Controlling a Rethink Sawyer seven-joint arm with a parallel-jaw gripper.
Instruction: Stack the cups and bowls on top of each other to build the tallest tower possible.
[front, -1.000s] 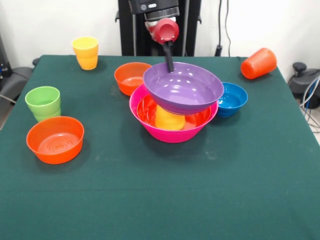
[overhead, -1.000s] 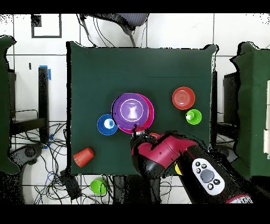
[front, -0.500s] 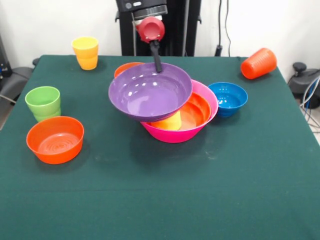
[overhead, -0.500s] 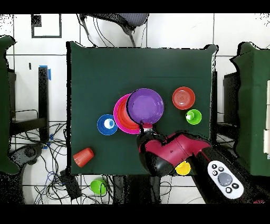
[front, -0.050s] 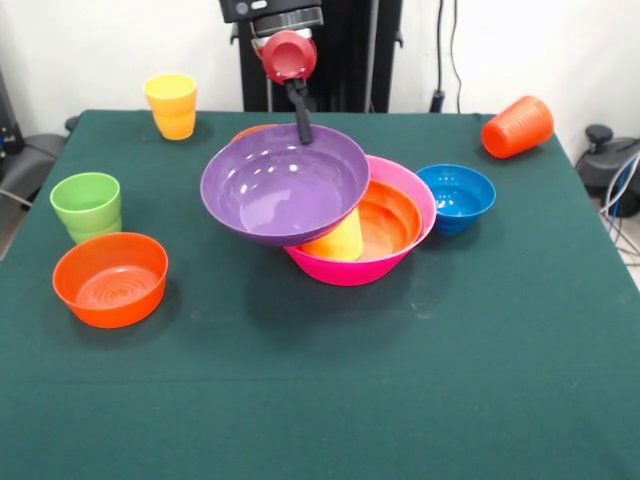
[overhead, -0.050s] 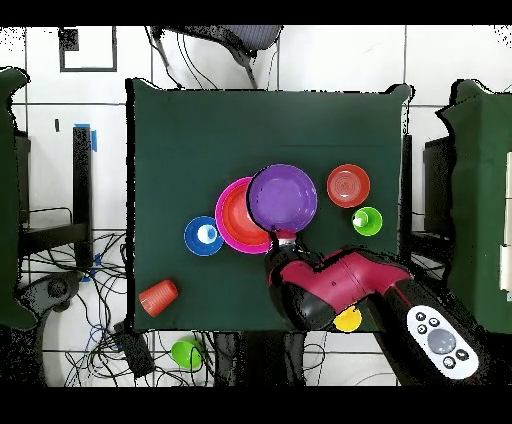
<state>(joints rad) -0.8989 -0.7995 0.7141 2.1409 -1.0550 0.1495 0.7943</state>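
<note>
My gripper (front, -0.050s: 302, 130) is shut on the far rim of the large purple bowl (front, -0.050s: 285, 185), which hangs tilted over the left side of the tower. The tower is the largest pink bowl (front, -0.050s: 418, 213) holding a large orange bowl (front, -0.050s: 392, 220) with a yellow cup (front, -0.050s: 338, 240) inside. From overhead, the purple bowl (overhead, -0.050s: 283, 197) overlaps the pink bowl (overhead, -0.050s: 222, 215), with the gripper (overhead, -0.050s: 284, 238) at its rim. A small orange bowl (front, -0.050s: 250, 131) is mostly hidden behind the purple one.
A blue bowl (front, -0.050s: 456, 195) sits right of the tower and an orange cup (front, -0.050s: 517, 126) lies on its side at the far right. At the left stand a yellow cup (front, -0.050s: 172, 105), a green cup (front, -0.050s: 87, 205) and a small orange bowl (front, -0.050s: 110, 278).
The gripper has carried the purple bowl off the top of the yellow cup and leftward in the front view, tilting it. The pink bowl's contents are now partly uncovered.
</note>
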